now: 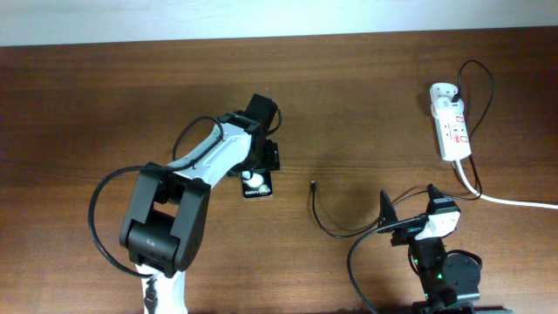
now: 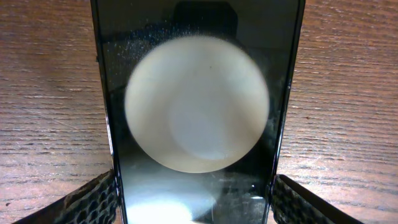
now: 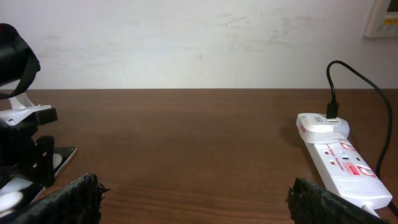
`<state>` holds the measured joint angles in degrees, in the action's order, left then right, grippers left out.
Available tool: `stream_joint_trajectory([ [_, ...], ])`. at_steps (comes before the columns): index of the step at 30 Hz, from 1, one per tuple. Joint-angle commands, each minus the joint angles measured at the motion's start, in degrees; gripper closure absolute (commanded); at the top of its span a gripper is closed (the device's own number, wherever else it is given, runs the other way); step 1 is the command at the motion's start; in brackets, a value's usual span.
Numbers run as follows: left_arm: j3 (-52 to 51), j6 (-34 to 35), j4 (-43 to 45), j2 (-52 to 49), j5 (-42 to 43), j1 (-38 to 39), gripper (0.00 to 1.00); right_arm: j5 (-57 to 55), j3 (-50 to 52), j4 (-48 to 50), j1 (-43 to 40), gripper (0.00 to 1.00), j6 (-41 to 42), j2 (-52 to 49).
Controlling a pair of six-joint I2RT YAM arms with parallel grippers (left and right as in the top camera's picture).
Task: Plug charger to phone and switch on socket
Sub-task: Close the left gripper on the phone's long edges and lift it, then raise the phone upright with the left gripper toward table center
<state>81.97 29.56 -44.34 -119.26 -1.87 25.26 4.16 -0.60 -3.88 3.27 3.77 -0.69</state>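
The black phone (image 1: 258, 185) lies flat on the table left of centre, and its white round blob sits in the middle of the left wrist view (image 2: 198, 102). My left gripper (image 1: 262, 159) straddles the phone's upper part, with both fingers pressed against its long sides (image 2: 198, 202). The charger's thin black cable (image 1: 324, 222) curves from its free tip (image 1: 313, 184) toward my right arm. Its far end is plugged into the white socket (image 1: 451, 122) at the back right, which also shows in the right wrist view (image 3: 339, 158). My right gripper (image 1: 408, 208) is open and empty (image 3: 205, 205) above bare table.
The socket's thick white cord (image 1: 523, 202) runs off the right edge. A loop of black cable (image 1: 481, 83) arcs behind the socket. In the right wrist view the left arm (image 3: 18, 124) stands at far left, with a white wall behind the table.
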Motion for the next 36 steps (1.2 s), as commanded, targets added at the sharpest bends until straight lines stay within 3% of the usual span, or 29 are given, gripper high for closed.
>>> stream_joint_trajectory([
  [1, -2.4, 0.1, -0.3, -3.6, 3.0, -0.1, 0.22, -0.3, 0.3, -0.3, 0.1, 0.01, -0.4, 0.3],
  [11, -2.4, -0.8, -0.2, -3.6, 3.8, -0.5, 0.34, -0.3, 0.3, -0.3, 0.1, 0.01, -0.4, 0.3],
  [15, -1.9, -6.7, 0.2, -3.6, 12.5, -3.0, 0.34, -0.3, 0.3, -0.3, 0.1, 0.01, -0.3, 0.3],
  [22, -1.9, -20.9, 1.0, -3.6, 37.5, -9.4, 0.31, -0.3, 0.3, -0.3, 0.1, 0.01, -0.4, 0.3],
  [25, -1.9, -23.0, 1.0, -3.6, 43.1, -10.9, 0.29, -0.3, 0.3, -0.3, 0.1, 0.01, -0.4, 0.3],
  [28, -1.9, -23.0, 1.5, -3.6, 39.5, -10.9, 0.01, -0.3, 0.3, -0.3, 0.1, 0.01, -0.4, 0.3],
  [34, -1.9, -18.0, 5.0, -3.6, 23.9, -6.4, 0.01, -0.3, 0.3, -0.3, 0.1, 0.01, -0.4, 0.3],
  [36, -1.1, -15.2, 5.3, -3.6, 12.9, -3.6, 0.01, -0.3, 0.3, -0.3, 0.1, 0.01, -0.4, 0.3],
])
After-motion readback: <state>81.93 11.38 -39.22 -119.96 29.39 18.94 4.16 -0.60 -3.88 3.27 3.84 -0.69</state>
